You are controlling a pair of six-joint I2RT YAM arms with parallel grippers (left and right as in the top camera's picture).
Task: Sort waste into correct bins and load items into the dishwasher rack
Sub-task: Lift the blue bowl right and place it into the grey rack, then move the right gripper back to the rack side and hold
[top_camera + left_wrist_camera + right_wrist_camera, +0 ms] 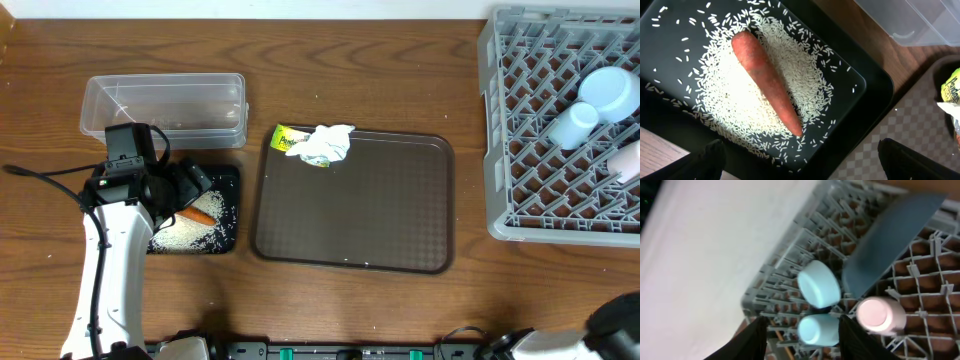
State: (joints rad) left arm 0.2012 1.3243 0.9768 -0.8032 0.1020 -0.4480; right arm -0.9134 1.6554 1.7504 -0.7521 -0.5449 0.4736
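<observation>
The orange carrot [767, 82] lies on a heap of white rice [735, 100] in the black tray [875, 95], which also shows in the overhead view [228, 180]. My left gripper [805, 167] hangs open and empty just above that tray [190, 192]. The clear tub [165, 108] stands behind it. The yellow-green wrapper [287, 140] and the white napkin [328, 143] lie on the brown tray's back edge. The grey rack [530, 130] holds the light-blue bowl [818, 283], a pink cup [880, 315] and the dark-blue plate [890, 245]. My right gripper [805, 340] is open in front of the rack. I cannot make out the chopsticks.
The brown serving tray [360, 210] lies mid-table between the black tray and the rack. A small light-blue cup [817, 328] lies in the rack, in line between my right fingers. The right arm [615, 320] enters at the bottom right.
</observation>
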